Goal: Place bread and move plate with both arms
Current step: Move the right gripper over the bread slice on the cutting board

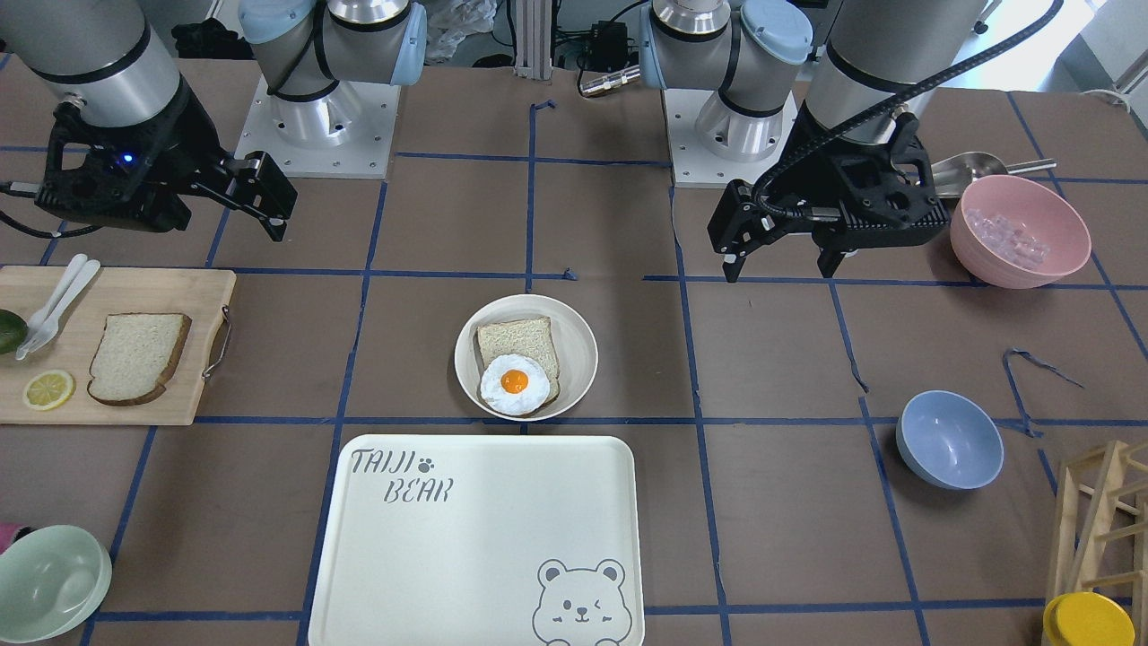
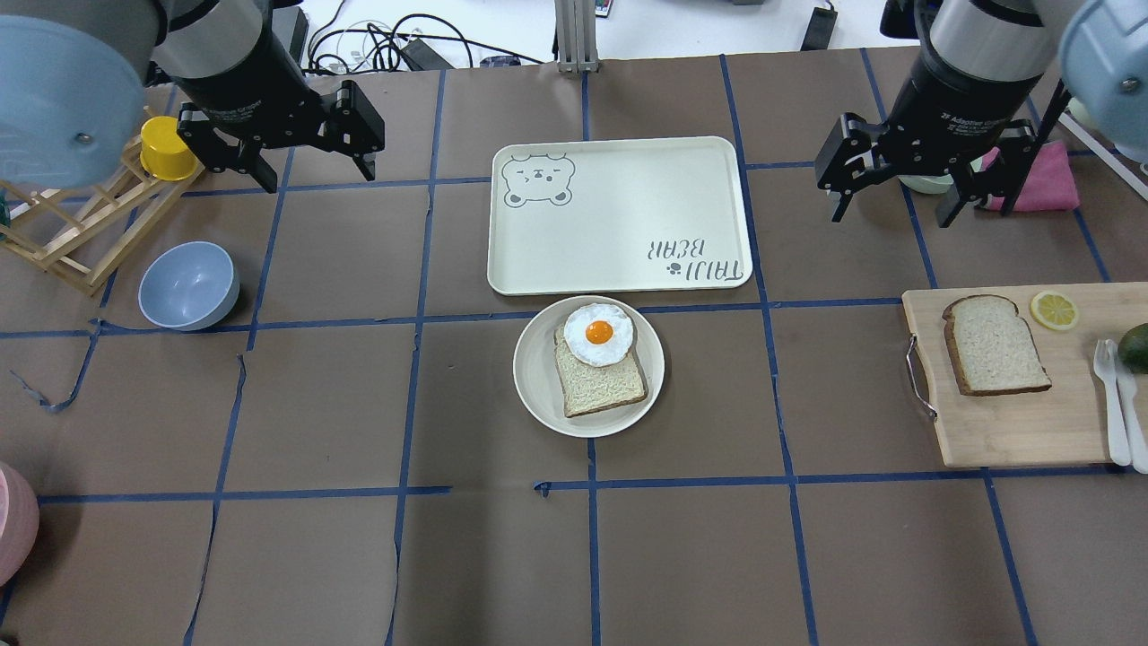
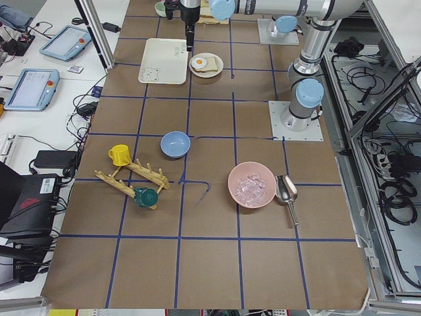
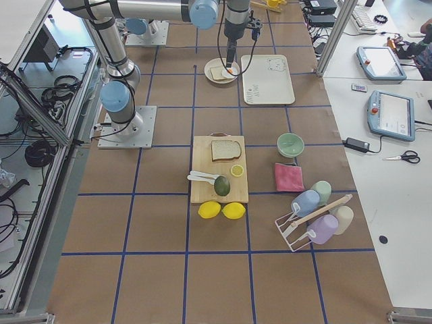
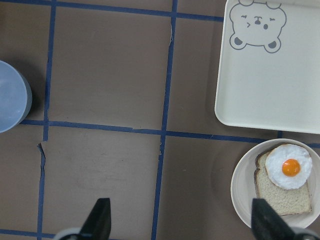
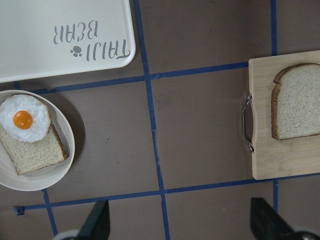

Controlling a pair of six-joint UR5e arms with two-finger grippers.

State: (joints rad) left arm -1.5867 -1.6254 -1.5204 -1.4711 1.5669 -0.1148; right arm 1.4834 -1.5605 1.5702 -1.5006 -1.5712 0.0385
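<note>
The bread (image 2: 995,345), a large dark-crusted slice, lies flat on a wooden cutting board (image 2: 1013,431) at the right; it also shows in the right wrist view (image 6: 296,102). The round cream plate (image 2: 536,395) sits mid-table and holds a smaller slice (image 2: 601,388) with a fried egg (image 2: 598,334) on it. My left gripper (image 2: 318,175) is open and empty, raised over the far left of the table. My right gripper (image 2: 891,215) is open and empty, raised beyond the board, between the tray and a pink cloth. Neither gripper touches anything.
The bear-printed tray (image 2: 619,215) lies just beyond the plate. A lemon slice (image 2: 1054,309) and white cutlery (image 2: 1112,404) share the board. A blue bowl (image 2: 188,285) and a wooden rack with a yellow cup (image 2: 166,148) stand at the left. A pink bowl (image 1: 1020,231) stands at the near left.
</note>
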